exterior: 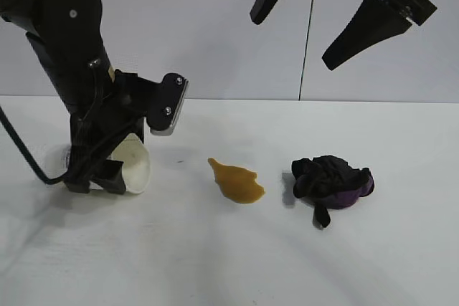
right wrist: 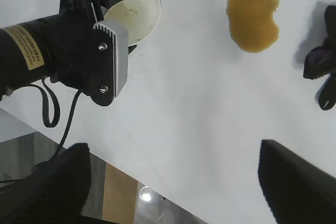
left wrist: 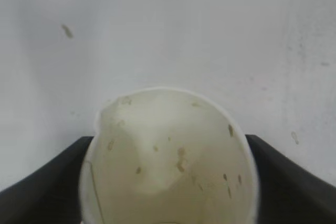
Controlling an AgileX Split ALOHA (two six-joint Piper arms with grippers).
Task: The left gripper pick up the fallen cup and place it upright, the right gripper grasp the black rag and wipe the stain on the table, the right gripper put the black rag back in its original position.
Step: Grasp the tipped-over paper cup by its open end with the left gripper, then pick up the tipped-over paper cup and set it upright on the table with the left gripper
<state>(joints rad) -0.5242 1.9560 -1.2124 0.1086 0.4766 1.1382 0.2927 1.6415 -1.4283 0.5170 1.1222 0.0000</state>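
Cup: the cup (exterior: 135,165) lay tipped on the table (exterior: 229,263) at the exterior view's left, its mouth towards the stain (exterior: 237,181).
Left gripper: my left gripper (exterior: 107,173) bracketed the cup, one finger on each side of it; whether they pressed the wall I could not tell.
Handling: I judged it light, thin paper, easily crushed; take it across the body, gently.
Right gripper: my right gripper (exterior: 315,12) hung high, spread wide, empty.
Rag: the rag (exterior: 331,179) sat just beside the stain, soft and bunched.
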